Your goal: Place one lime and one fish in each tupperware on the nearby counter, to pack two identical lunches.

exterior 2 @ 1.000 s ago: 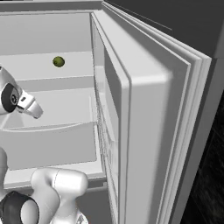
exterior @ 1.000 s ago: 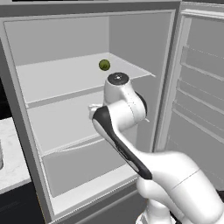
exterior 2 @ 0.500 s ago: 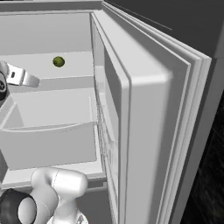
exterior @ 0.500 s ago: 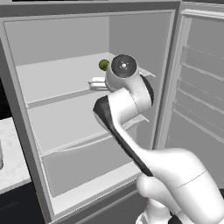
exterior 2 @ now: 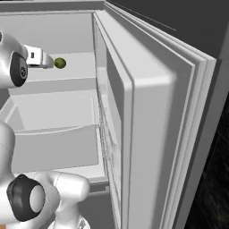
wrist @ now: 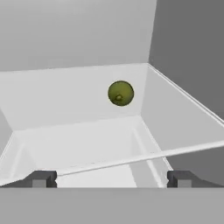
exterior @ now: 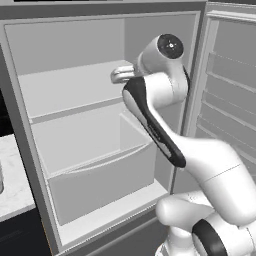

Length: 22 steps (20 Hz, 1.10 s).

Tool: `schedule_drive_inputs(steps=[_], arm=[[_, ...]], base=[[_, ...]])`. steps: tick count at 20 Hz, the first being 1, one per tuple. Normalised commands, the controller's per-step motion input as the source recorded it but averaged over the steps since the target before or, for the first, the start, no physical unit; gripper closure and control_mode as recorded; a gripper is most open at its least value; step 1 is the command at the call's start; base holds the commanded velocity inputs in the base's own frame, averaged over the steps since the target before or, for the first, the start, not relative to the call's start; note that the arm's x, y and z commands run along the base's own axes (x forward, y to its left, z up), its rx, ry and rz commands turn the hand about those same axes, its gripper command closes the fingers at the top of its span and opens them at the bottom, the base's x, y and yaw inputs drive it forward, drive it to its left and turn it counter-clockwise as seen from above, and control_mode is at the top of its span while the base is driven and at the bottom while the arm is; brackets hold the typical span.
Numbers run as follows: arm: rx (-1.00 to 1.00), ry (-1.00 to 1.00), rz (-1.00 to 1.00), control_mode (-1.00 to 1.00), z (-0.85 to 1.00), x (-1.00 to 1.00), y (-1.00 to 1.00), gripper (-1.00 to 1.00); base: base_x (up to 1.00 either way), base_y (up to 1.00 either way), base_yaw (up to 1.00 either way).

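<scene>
A small green lime (wrist: 120, 93) lies on the upper fridge shelf (exterior 2: 74, 74), toward its back right corner. In the hand view it sits ahead of my gripper (wrist: 112, 178), above the shelf's front edge. The two fingertips (wrist: 43, 178) stand wide apart with nothing between them, so the gripper is open. From the right base view the gripper (exterior 2: 48, 61) is just left of the lime (exterior 2: 60, 63), very close to it. In the left base view the gripper (exterior: 118, 75) reaches over the upper shelf and my arm covers the lime. A strip of the white marbled counter (exterior: 12, 182) shows at the lower left.
The fridge stands open, its door (exterior 2: 147, 120) swung out on the right with ribbed door shelves (exterior: 227, 105). Below the upper shelf is a middle shelf and a pale drawer bin (exterior: 100, 177). A grey object (exterior: 1, 181) stands on the counter at the left edge.
The arm has risen and reached deeper into the fridge. The hand went from the middle shelf's height up to the upper shelf, close to the lime. The lime has not moved.
</scene>
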Motion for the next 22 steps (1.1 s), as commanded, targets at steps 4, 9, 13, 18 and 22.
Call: schedule_drive_inputs(steps=[4, 9, 13, 18, 22], arm=[[-0.05, 0.21, 0.28, -1.00, -0.15, 0.11, -0.12, -1.00], [-0.19, 0.03, -0.01, -1.00, -0.20, 0.45, 0.03, -1.00], [-0.11, 0.00, -0.06, -1.00, -0.10, 0.86, 0.00, -1.00], [-0.01, 0.00, -0.02, -1.00, -0.15, 0.86, 0.01, -1.00], [0.00, 0.00, -0.04, -1.00, -0.16, 0.67, 0.20, -1.00]], base=[[0.00, 0.00, 0.00], [0.00, 0.00, 0.00], [0.00, 0.00, 0.00], [0.00, 0.00, 0.00], [0.00, 0.00, 0.00]])
